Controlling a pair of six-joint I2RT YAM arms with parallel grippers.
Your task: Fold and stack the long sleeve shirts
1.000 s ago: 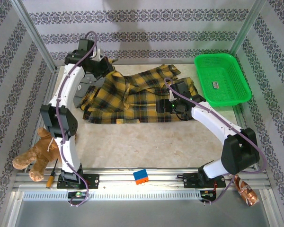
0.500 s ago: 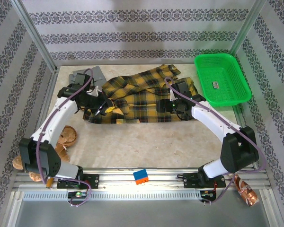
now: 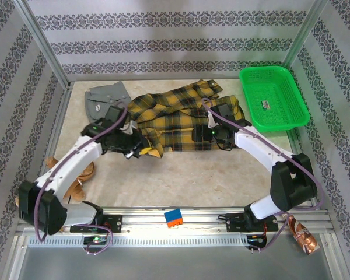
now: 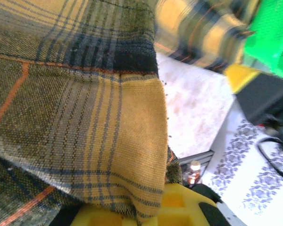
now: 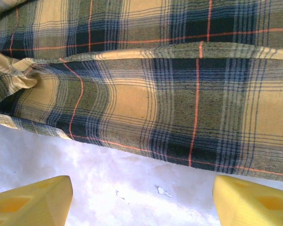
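Note:
The yellow-and-black plaid shirt (image 3: pixel 184 116) lies bunched across the middle of the table. Its left part is drawn toward the near side. My left gripper (image 3: pixel 142 147) is shut on that pulled corner, and in the left wrist view the plaid cloth (image 4: pixel 85 117) drapes over my yellow fingers (image 4: pixel 179 209). The grey collared shirt (image 3: pixel 105 98) lies folded at the back left, apart from both grippers. My right gripper (image 3: pixel 213 136) hovers open at the plaid's near hem (image 5: pixel 146 141), with bare table between its fingers (image 5: pixel 33 200).
A green basket (image 3: pixel 273 96) stands at the back right. A brown plush toy (image 3: pixel 76 175) lies at the left edge, partly under my left arm. A blue-and-orange block (image 3: pixel 174 217) sits on the front rail. Bare table stretches along the near side.
My left arm swung from the back left corner toward the near middle, dragging the plaid's left side with it and uncovering the grey shirt. The right gripper has hardly moved.

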